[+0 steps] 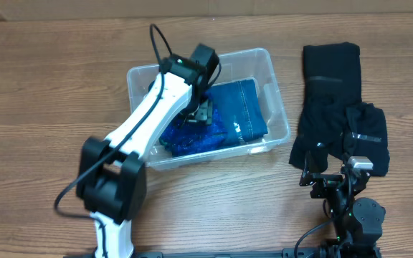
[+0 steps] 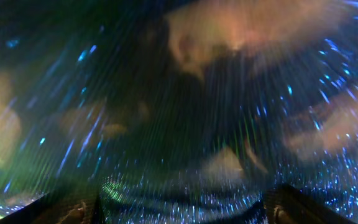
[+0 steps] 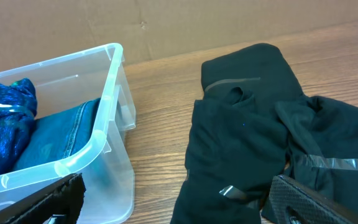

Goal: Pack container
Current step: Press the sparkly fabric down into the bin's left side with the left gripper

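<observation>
Container [image 1: 277, 86], a clear plastic bin, sits just left of the middle of the wooden table [image 1: 49, 86], its long sides running roughly left to right. From the right wrist camera I see its near corner and rounded rim [image 3: 107, 134] at the left of the picture. Inside lies a folded piece of blue denim [image 1: 239, 107], and beside it, toward the left end, a bunched shiny blue fabric [image 1: 181, 142].

My left gripper [image 1: 203, 113] reaches down into the bin from the white arm and hangs over the clothes. Its own camera is so close that the picture is a blur of dark cloth and blue sparkle; the two fingers [image 2: 76, 211] show only at the bottom corners, spread wide with nothing clamped between them.

My right gripper [image 1: 330, 174] hangs low near the table's front right, outside the bin. Its jaws are spread wide and hold nothing. Just ahead of it lies a pile of black clothing [image 3: 247, 137] on the table, well apart from the bin.
</observation>
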